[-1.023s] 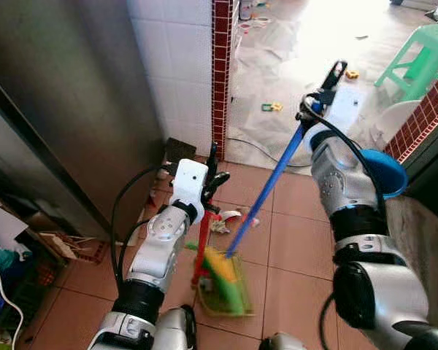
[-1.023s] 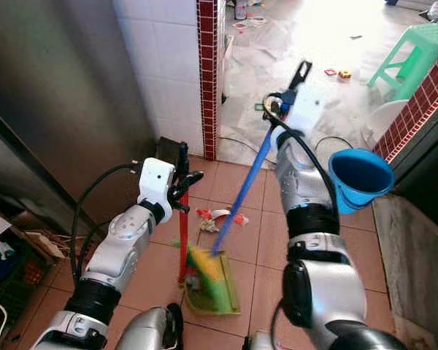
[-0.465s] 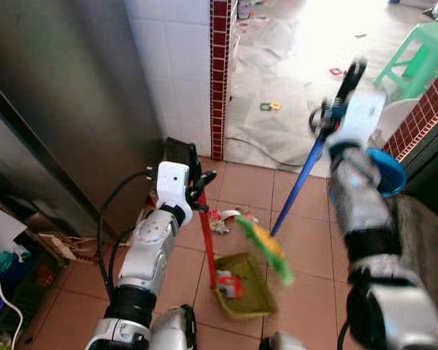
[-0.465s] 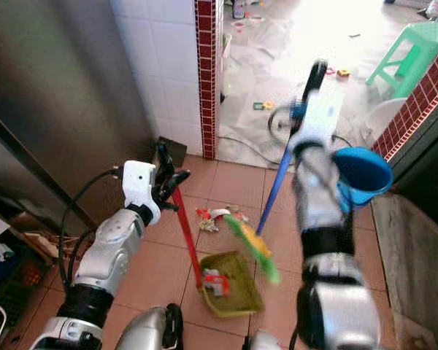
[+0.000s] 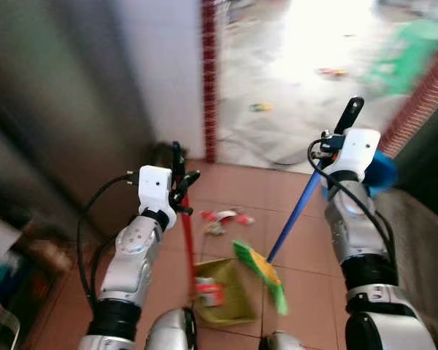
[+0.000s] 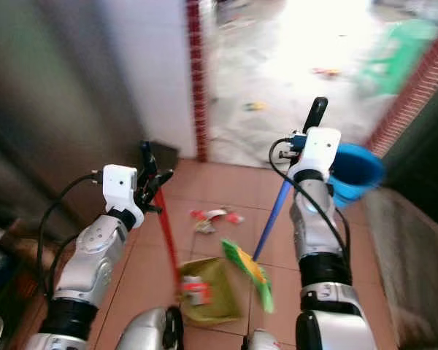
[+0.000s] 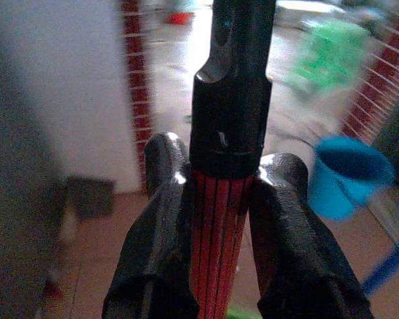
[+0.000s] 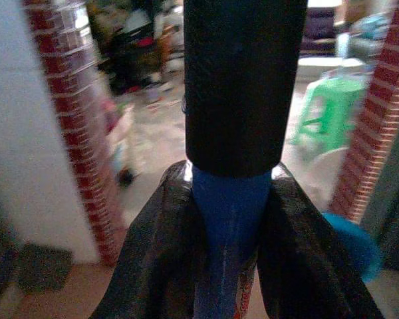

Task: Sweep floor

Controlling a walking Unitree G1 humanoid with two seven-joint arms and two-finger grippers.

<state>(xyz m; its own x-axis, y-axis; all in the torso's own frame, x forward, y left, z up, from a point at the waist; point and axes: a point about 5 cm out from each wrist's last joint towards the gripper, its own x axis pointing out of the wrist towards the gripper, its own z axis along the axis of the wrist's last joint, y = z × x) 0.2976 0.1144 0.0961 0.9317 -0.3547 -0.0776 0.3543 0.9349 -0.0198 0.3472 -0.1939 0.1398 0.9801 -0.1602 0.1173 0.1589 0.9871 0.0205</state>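
My left gripper (image 5: 181, 172) is shut on the top of the dustpan's red handle (image 5: 187, 233), which stands nearly upright. The green dustpan (image 5: 226, 299) lies on the tiles in front of me with a red and white scrap (image 5: 206, 290) inside it. My right gripper (image 5: 341, 133) is shut on the broom's blue handle (image 5: 296, 215) just below its black end cap. The green and yellow broom head (image 5: 263, 273) hangs just right of the dustpan. In the wrist views the black fingers (image 7: 153, 252) clamp the red handle (image 7: 216, 252), and the other pair (image 8: 156, 266) clamps the blue handle (image 8: 229, 232).
Scraps of litter (image 5: 223, 217) lie on the tiles beyond the dustpan. A blue bucket (image 5: 382, 173) sits at my right, beside a brick wall. A red brick pillar (image 5: 208, 73) and white tiled wall stand ahead, a dark metal cabinet (image 5: 51, 124) at left. A green stool (image 5: 405, 55) stands far right.
The broom head left the dustpan and swung to its right, leaving a scrap in the pan. The red handle now stands more upright. The picture has shifted and blurred: the camera moved.
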